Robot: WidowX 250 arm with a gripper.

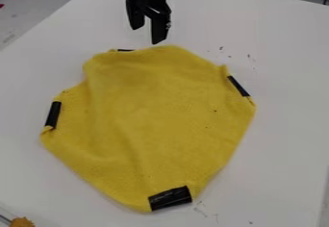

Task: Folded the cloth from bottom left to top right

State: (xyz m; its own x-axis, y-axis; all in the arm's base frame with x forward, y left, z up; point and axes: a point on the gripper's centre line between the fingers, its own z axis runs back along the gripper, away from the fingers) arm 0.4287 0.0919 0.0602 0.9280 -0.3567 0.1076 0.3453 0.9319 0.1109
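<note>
White table [286,139], specks [250,58] near cloth [154,120], orange lump [22,222]

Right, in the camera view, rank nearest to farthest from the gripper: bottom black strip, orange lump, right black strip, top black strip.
1. Top black strip, on the cloth's far edge.
2. Right black strip, on its upper right edge.
3. Bottom black strip, at its lowest corner.
4. Orange lump, at the view's bottom left.

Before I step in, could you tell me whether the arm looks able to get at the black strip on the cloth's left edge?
Probably yes: the open pincer hangs just beyond the far edge of the cloth, and nothing stands between it and the black strip.
</note>
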